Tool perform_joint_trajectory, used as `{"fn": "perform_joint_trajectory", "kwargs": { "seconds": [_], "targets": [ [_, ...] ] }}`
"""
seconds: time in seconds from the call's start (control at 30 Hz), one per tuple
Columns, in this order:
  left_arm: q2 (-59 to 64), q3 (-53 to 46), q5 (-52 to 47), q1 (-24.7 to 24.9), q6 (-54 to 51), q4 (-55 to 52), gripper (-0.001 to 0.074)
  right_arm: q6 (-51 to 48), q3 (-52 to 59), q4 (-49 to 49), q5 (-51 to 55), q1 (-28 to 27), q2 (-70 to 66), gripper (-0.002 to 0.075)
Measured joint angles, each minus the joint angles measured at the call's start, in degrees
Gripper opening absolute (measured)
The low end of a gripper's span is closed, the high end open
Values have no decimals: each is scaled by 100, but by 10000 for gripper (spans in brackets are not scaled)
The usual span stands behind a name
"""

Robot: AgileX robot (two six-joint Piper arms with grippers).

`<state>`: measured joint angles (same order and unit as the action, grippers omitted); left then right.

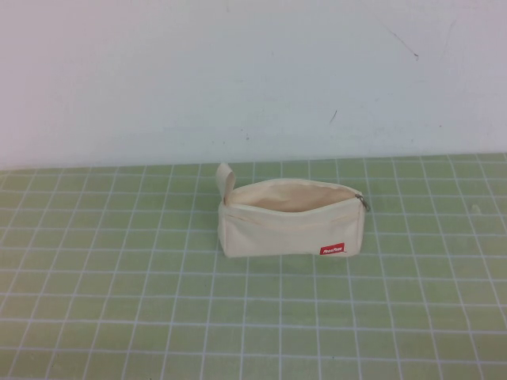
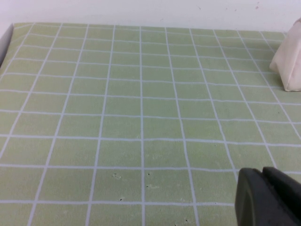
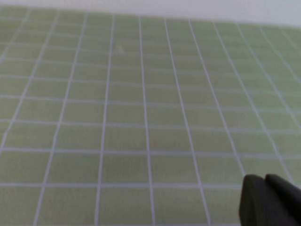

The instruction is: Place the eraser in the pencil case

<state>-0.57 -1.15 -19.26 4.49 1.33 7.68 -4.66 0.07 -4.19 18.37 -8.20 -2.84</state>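
Note:
The cream pencil case (image 1: 293, 229) lies on the green grid mat in the middle of the high view. Its zip is open along the top and the mouth gapes. It has a red label (image 1: 333, 248), a fabric loop (image 1: 226, 180) at its left end and a zipper pull (image 1: 365, 201) at its right end. One end of the case shows in the left wrist view (image 2: 289, 61). The eraser shows in no view. My left gripper (image 2: 262, 173) is shut and empty, low over the mat, well away from the case. My right gripper (image 3: 265, 179) is shut and empty over bare mat. Neither arm shows in the high view.
The green mat (image 1: 119, 277) with white grid lines covers the table. A white wall (image 1: 238, 71) stands behind its far edge. The mat's edge (image 2: 5, 42) shows in the left wrist view.

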Motion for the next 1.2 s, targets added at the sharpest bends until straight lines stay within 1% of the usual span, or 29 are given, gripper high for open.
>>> {"fn": "perform_joint_trajectory", "kwargs": {
  "seconds": [0.1,0.23,0.47,0.67,1.2],
  "targets": [
    [0,0,0,0,0,10,-1,398,133,-165,155,0,202,0],
    [0,0,0,0,0,21,-1,407,133,-199,170,0,339,0],
    [0,0,-9,0,0,21,-1,308,133,-187,170,0,339,0],
    [0,0,-9,0,0,21,-1,-82,133,185,170,0,339,0],
    [0,0,-9,0,0,21,-1,-91,123,271,258,0,339,0]
  ]
}}
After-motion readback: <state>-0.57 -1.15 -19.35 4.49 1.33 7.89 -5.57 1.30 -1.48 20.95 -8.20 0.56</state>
